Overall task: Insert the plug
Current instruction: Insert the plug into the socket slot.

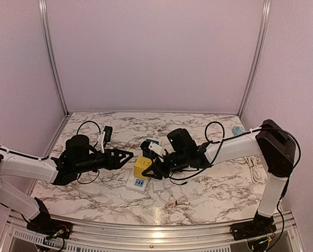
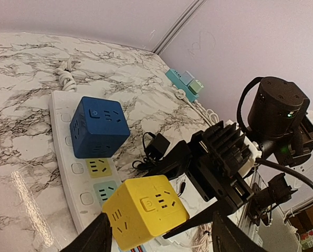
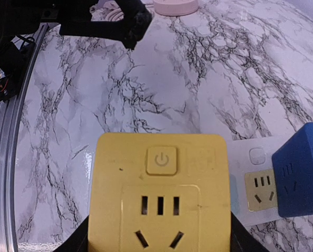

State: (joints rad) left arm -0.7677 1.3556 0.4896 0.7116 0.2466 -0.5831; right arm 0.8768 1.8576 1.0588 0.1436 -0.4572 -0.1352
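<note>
Your right end effector (image 1: 150,169) is clamped on the yellow cube plug (image 3: 160,194), one black finger pressed to each side of it. The plug is a bright yellow block with rounded corners and edges. The face turned to the right wrist camera carries a square power button (image 3: 161,160) with the on/off symbol. Below that is a recessed socket panel with three short upright slots in a row and two slanted slots under them. There is a small dark speck on that face to the left of the button. From the left wrist view you can see more slots cut into a side face.

The plug sits over the near end of the white power strip (image 2: 61,131), which lies flat on the marbled worktop (image 1: 198,194). It looks slightly tilted against the strip. You cannot tell from these views whether its underside is seated in a socket or only resting above one.

Farther along the same strip a blue cube (image 2: 100,126) of the same shape stands on it. Between the two cubes you can see two free sockets, one on a pale yellow pad and one on a pale green pad.

Your left end effector (image 1: 126,156) has its jaws apart, and its tips are just left of the yellow cube plug.
</note>
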